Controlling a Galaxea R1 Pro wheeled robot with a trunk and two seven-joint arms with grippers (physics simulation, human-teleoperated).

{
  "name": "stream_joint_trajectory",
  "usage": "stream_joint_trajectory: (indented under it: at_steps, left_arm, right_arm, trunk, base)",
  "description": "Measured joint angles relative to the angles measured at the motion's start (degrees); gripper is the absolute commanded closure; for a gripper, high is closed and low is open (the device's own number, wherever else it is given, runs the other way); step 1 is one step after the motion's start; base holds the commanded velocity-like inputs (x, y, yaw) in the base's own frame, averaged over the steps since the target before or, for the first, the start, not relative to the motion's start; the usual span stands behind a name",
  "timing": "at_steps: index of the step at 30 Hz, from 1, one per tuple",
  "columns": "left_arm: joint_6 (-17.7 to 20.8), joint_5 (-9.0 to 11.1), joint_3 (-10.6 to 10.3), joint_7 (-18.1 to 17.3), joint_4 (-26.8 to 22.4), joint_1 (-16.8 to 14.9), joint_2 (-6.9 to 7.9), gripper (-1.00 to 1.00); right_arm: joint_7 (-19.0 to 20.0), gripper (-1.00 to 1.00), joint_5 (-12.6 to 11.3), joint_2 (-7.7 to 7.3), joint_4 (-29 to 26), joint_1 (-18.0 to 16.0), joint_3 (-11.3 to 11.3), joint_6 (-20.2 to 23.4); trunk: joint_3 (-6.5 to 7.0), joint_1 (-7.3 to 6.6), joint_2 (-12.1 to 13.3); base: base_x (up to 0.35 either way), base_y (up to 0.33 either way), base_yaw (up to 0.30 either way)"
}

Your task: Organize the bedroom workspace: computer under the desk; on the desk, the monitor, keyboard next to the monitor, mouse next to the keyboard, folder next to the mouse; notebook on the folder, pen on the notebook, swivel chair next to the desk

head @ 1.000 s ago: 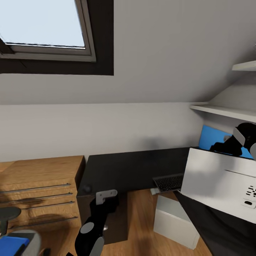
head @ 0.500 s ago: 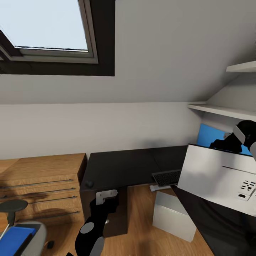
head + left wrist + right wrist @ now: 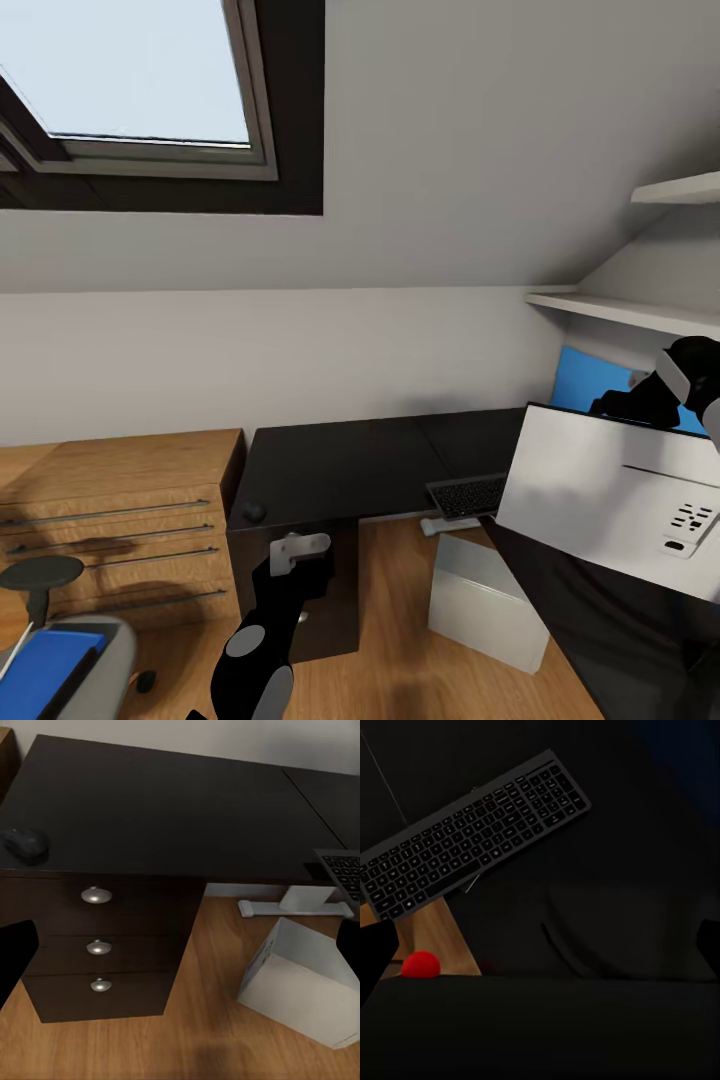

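The long black desk (image 3: 350,465) runs along the wall. On it lie a dark mouse (image 3: 253,511) (image 3: 24,842) at its near left corner and the slim black keyboard (image 3: 467,495) (image 3: 472,832), which juts past the desk edge. The monitor (image 3: 610,510) shows its pale back at the right. The light grey computer (image 3: 490,600) (image 3: 300,982) stands on the floor under the desk. At lower left, the blue folder (image 3: 45,665) lies on the grey swivel chair (image 3: 110,650). My left gripper (image 3: 305,570) hangs open before the drawer pedestal (image 3: 97,945). My right gripper (image 3: 625,405) is open above the monitor's top edge.
A light wood cabinet (image 3: 110,515) with bar handles stands left of the desk. White shelves (image 3: 640,315) hang at the right, with a bright blue panel (image 3: 585,385) below them. A small red object (image 3: 420,964) lies low beside the desk. A skylight (image 3: 130,75) is at the upper left.
The whole view has drifted, so the camera moved: the desk and monitor now sit slightly further off, and more of the chair and folder shows. The arms keep their poses.
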Motion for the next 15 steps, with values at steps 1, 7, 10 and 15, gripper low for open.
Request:
stream_joint_trajectory:
  at_steps: [1, 7, 10, 15]
  left_arm:
    - [0.0, 0.0, 0.0, 0.0, 0.0, 0.0, 0.00, -1.00]
    - [0.0, 0.0, 0.0, 0.0, 0.0, 0.0, 0.01, -1.00]
    - [0.0, 0.0, 0.0, 0.0, 0.0, 0.0, 0.00, -1.00]
    - [0.0, 0.0, 0.0, 0.0, 0.0, 0.0, 0.00, -1.00]
  right_arm:
    - [0.0, -1.00, 0.0, 0.00, 0.0, 0.0, 0.0, 0.0]
    - [0.0, -1.00, 0.9, 0.01, 0.9, 0.0, 0.5, -0.1]
    - [-0.1, -1.00, 0.8, 0.01, 1.7, 0.0, 0.5, -0.1]
    - [-0.1, -1.00, 0.9, 0.00, 2.2, 0.0, 0.5, -0.1]
  trunk:
    - [0.00, 0.00, 0.0]
    - [-0.11, 0.00, 0.0]
    - [-0.24, 0.00, 0.0]
    - [-0.32, 0.00, 0.0]
  base:
    - [0.000, 0.000, 0.020]
    - [0.000, 0.000, 0.153]
    - [0.000, 0.000, 0.189]
    - [0.000, 0.000, 0.053]
